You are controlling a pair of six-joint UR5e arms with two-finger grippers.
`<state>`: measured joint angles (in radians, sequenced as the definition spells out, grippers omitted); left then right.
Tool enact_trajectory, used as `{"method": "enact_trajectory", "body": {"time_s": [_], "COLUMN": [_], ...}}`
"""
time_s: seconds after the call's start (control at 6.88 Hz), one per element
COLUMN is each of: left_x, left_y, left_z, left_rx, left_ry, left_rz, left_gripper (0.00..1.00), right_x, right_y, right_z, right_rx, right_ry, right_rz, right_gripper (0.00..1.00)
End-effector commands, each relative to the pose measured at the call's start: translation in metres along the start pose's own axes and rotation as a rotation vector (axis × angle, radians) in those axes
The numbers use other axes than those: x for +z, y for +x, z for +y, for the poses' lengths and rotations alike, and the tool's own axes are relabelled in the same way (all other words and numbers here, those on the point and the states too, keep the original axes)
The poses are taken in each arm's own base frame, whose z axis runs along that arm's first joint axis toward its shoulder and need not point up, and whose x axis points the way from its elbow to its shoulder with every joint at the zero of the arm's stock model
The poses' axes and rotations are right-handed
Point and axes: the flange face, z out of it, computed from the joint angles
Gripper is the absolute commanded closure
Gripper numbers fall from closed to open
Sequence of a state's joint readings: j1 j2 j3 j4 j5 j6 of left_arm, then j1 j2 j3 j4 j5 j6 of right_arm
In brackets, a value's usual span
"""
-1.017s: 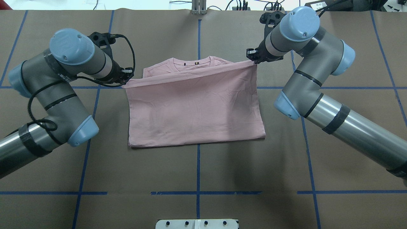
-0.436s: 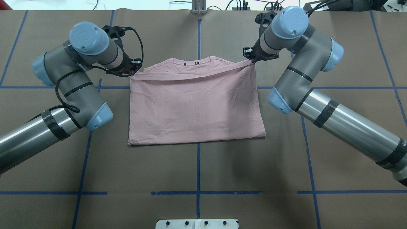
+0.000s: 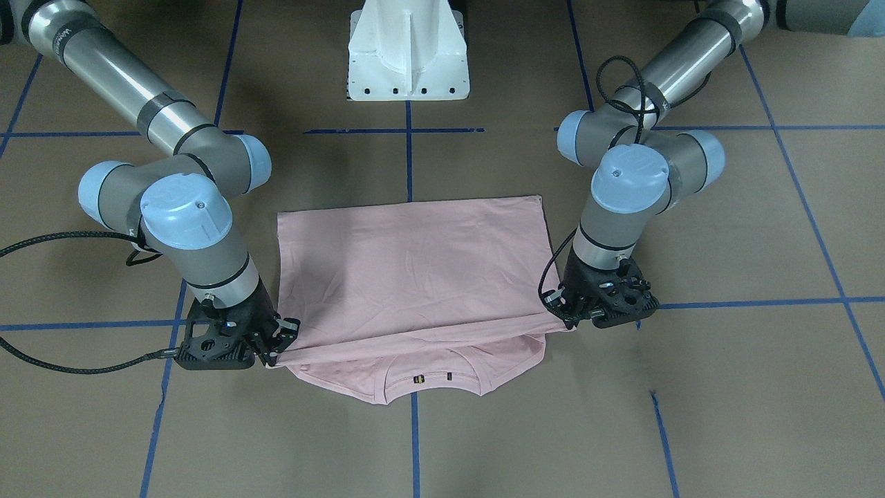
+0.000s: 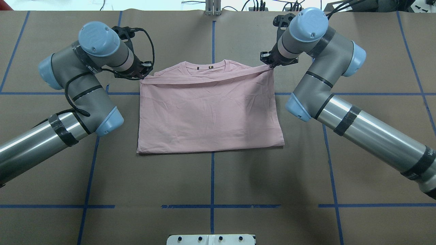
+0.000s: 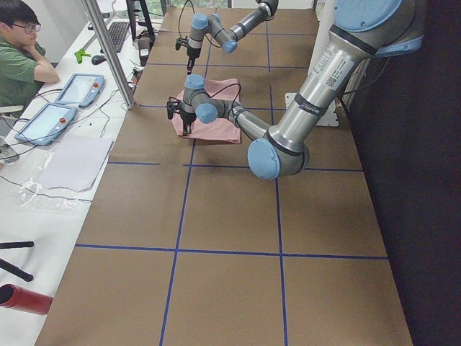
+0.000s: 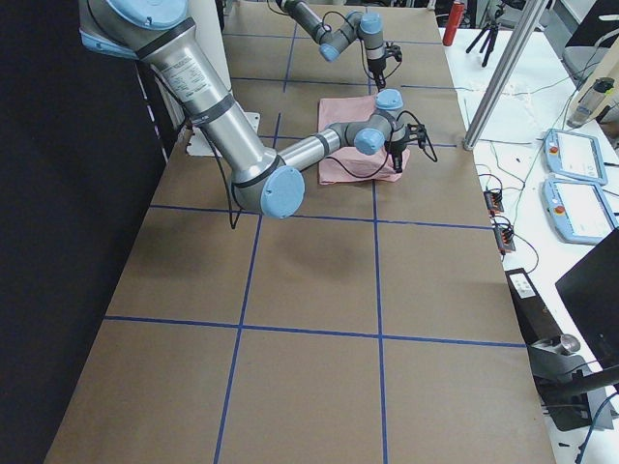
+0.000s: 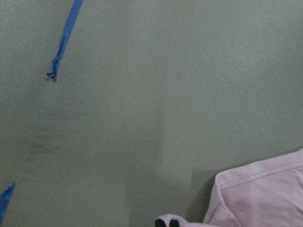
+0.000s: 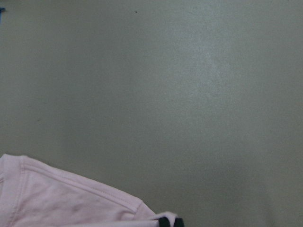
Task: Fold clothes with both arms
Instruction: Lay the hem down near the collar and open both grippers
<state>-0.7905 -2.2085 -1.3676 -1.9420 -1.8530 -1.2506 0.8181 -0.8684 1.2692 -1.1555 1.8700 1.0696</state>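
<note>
The clothes are one pale pink T-shirt (image 4: 211, 115) lying on the brown table, doubled over, with its hem edge drawn up close to the ribbed collar (image 4: 206, 66). My left gripper (image 4: 141, 75) is shut on the hem's left corner, low over the table. My right gripper (image 4: 270, 65) is shut on the other hem corner beside the far shoulder. In the front-facing view the T-shirt (image 3: 415, 270) spans between the left gripper (image 3: 560, 315) and the right gripper (image 3: 276, 349). Each wrist view shows dark fingertips (image 7: 168, 222) (image 8: 170, 221) pinching pink cloth. No printed drawing shows.
Blue tape lines (image 4: 212, 177) grid the brown table cover. The white pedestal base (image 3: 408, 52) stands at the robot's side of the table. A seated person (image 5: 18, 50) and tablets (image 5: 79, 88) are at a side bench beyond the far edge.
Both arms have carried the hem away from the robot toward the collar. The left gripper moved farthest, forward and inward, and the raised flap has settled flatter on the shirt.
</note>
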Motion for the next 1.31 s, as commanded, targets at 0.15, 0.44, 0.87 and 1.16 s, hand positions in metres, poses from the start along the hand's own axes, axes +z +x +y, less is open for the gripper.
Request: {"method": "enact_trajectory", "body": {"time_s": [0.15,0.44,0.87,1.16], "left_x": [-0.004,-0.023,-0.051,-0.067], "left_y": [0.004,0.01,0.023,0.02], "left_z": [0.0,0.001,0.013,0.02], "left_rx": [-0.014,-0.013,-0.055,-0.066], "left_ry": [0.008,0.016,0.02,0.014], "left_rz": [0.022,0.049,0.1,0.103], "left_gripper": [0.01,0.0,0.0,0.0], "right_x": [-0.001,-0.018,-0.038,-0.031], "right_y": [-0.001,0.004,0.039,0.046], "right_z": [0.001,0.016,0.144,0.201], "right_rx": [-0.001,0.005,0.208,0.215], "right_ry": [-0.006,-0.1,-0.216,-0.244], "right_rz": [-0.008,-0.087,-0.107,-0.068], "right_gripper": [0.0,0.0,0.0,0.0]}}
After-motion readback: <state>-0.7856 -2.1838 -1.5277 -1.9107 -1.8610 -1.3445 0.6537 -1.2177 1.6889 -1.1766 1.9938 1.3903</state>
